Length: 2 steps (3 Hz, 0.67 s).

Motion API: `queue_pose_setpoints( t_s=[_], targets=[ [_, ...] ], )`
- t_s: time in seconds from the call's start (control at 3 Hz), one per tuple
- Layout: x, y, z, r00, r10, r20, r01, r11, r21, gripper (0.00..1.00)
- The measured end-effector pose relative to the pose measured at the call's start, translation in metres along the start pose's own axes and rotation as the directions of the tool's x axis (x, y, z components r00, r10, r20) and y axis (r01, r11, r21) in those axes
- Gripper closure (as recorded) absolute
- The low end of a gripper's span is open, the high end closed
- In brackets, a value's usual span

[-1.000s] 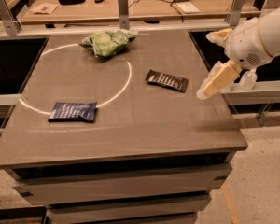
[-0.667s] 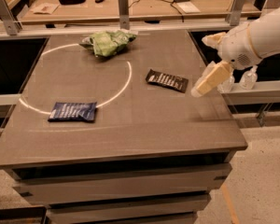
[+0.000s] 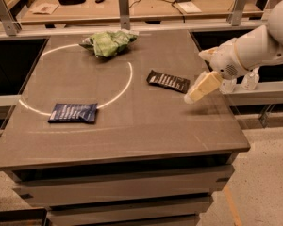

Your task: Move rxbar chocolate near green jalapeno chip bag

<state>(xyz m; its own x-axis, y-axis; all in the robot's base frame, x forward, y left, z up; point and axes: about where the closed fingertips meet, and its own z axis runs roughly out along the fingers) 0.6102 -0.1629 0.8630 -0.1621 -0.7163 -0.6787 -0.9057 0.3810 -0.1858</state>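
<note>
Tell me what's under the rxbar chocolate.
Only the brown table top shows around the rxbar chocolate, which lies flat; the patch beneath it is covered. The gripper hovers just beside it.

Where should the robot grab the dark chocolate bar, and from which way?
Probably across the middle of the chocolate bar, pinching its two long edges from above. It lies flat on the table, so only the narrow width fits a pinch. The gripper hangs beside one end of it.

The gripper hovers just right of the rxbar chocolate, with open table between them. Bare surface runs from the bar up to the green jalapeno chip bag. The blue wrapper lies well apart at front-left.
</note>
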Motion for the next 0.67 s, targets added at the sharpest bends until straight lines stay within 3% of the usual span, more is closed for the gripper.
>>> queue_pose_setpoints(
  t_s=[0.67],
  targets=[
    [-0.009,0.02,0.038,0.998,-0.05,-0.032,0.049,0.9981,-0.037,0.0]
  ],
)
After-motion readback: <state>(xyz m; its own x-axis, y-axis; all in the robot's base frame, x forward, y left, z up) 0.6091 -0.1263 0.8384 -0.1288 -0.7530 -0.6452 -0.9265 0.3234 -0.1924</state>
